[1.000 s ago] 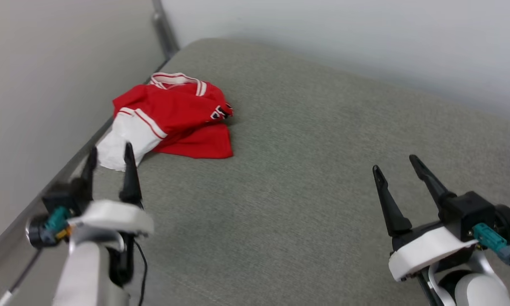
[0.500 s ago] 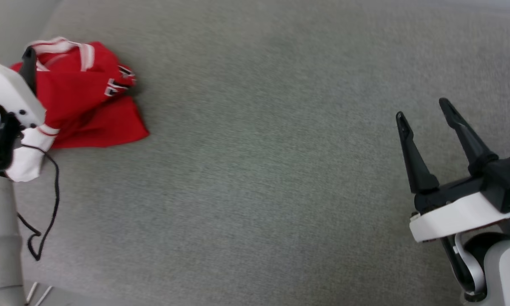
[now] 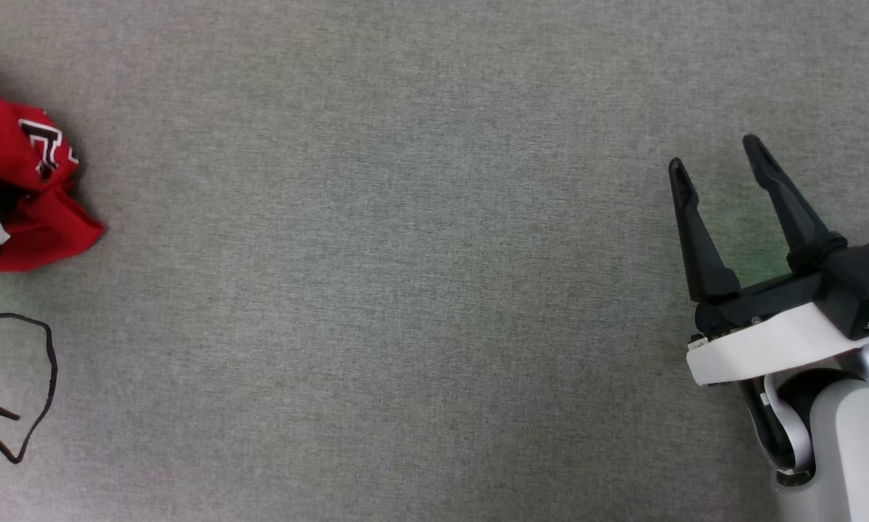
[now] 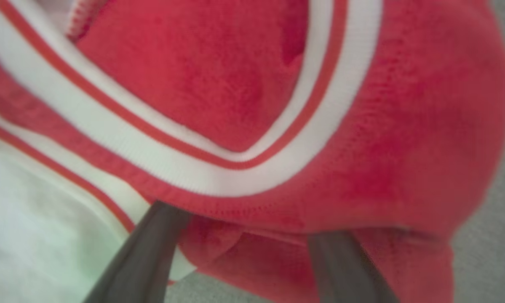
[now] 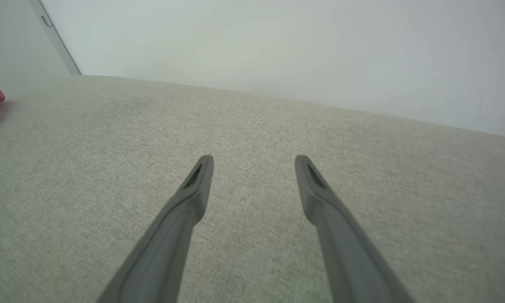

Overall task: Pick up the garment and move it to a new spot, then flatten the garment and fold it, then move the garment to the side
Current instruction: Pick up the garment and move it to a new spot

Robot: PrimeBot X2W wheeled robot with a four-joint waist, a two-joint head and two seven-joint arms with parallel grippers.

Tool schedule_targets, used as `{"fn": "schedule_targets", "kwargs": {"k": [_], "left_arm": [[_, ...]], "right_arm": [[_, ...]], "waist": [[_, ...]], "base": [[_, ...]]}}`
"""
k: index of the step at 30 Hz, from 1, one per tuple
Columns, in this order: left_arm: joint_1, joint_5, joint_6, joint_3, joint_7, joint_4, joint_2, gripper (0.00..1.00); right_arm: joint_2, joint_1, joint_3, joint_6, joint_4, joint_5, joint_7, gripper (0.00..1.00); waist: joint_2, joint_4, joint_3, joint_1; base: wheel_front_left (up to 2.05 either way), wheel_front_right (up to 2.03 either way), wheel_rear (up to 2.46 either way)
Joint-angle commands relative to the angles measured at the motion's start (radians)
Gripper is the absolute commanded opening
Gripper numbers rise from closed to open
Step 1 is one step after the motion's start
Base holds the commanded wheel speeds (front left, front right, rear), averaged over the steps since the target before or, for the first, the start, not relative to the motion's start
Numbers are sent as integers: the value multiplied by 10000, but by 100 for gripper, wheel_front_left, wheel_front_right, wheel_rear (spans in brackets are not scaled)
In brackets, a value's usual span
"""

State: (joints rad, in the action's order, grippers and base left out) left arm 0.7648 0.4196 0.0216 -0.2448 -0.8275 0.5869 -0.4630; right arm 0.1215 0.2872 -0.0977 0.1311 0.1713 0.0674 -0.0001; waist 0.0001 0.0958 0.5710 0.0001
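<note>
Well, the job is only at the start. The red shirt point(image 3: 39, 217) lies in a crumpled heap on the grey table top point(image 3: 405, 290), far over at 9 o'clock in the head view. It is not lifted, not flat and not folded. The left gripper point(image 4: 244, 223) has its two fingers spread wide, with the tips poking in under the shirt just below the striped collar point(image 4: 185, 168), but it is not pinching yet. The right gripper point(image 3: 717, 156), at 4 o'clock, is spread wide too and holds nothing. Moving, smoothing, folding and putting aside are all left to do.
</note>
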Motion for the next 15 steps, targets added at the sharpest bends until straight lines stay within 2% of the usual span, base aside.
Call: {"fn": "schedule_targets", "kwargs": {"k": [1,2,3,5,8,12,15], "left_arm": [[-751,101,-123,147,-601,709,488,81],[-806,73,-151,156,-502,655,480,29],[-829,84,-133,125,-350,582,471,0],[-825,72,-47,151,-90,464,446,0],[-641,-241,9,186,879,93,120,0],[-352,-732,-115,152,2869,-357,-203,0],[-234,-1097,-224,268,4240,-549,-206,0]], "right_arm": [[-64,158,6,-7,-65,7,-104,100],[-68,171,21,-7,-100,6,-109,100],[-83,178,25,-7,-141,-4,-113,100],[-114,163,0,-7,-238,6,-166,100],[-169,8,-16,-7,-379,34,-208,100],[-282,-276,17,-7,-617,111,-326,100],[-382,-490,77,-7,-782,151,-424,100]], "waist": [[-1,-60,-49,-1],[-1,-59,-100,-1],[-1,-61,-163,-1],[-1,-60,-362,-1],[-1,-35,-766,-1],[-1,-2,-1506,-1],[-1,-21,-2191,-1]], "base": [[0,0,0],[0,0,0],[0,0,0],[0,0,0],[0,0,0],[0,0,0],[0,0,0]]}}
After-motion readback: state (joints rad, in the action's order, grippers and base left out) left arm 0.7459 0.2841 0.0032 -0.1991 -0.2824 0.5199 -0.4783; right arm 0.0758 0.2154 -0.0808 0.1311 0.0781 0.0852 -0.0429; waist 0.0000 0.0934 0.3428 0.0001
